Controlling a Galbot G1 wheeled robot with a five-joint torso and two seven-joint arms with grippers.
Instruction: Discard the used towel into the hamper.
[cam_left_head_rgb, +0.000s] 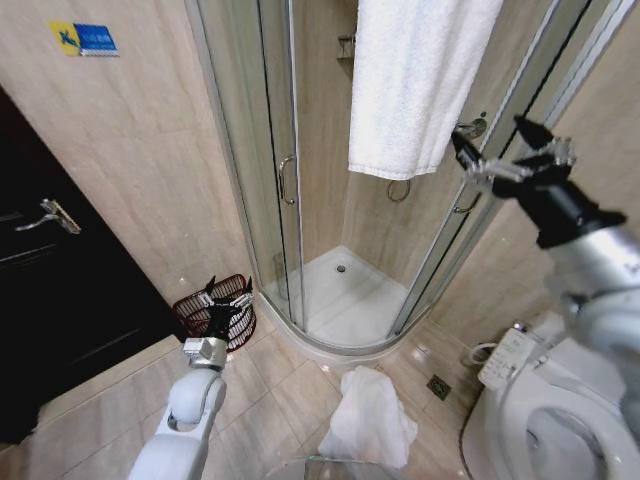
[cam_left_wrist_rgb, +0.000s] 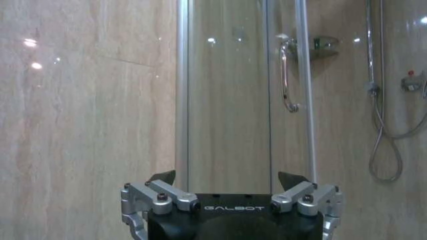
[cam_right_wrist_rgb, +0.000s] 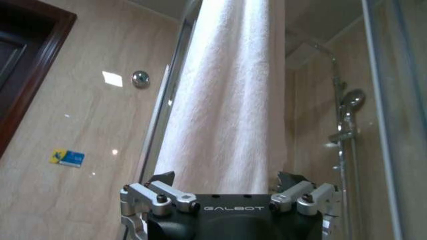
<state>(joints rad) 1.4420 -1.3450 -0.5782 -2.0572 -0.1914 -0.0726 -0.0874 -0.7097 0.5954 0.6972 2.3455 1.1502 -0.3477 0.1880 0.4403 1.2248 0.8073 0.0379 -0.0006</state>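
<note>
Overhead, towel (cam_left_head_rgb: 420, 80) hanging lengthwise downward, hamper (cam_left_head_rgb: 215, 310) upright, mouth upward

hamper (cam_left_head_rgb: 215, 310) partly behind left gripper (cam_left_head_rgb: 228, 292), hanging towel (cam_left_head_rgb: 420, 80) top cropped

a curved glass shower enclosure (cam_left_head_rgb: 300, 200) stands in the corner over a white shower tray (cam_left_head_rgb: 345, 295). a dark door (cam_left_head_rgb: 50, 300) with a metal handle is at left, a white toilet (cam_left_head_rgb: 550, 420) at lower right, beige tiled floor (cam_left_head_rgb: 270, 390) between.
</note>
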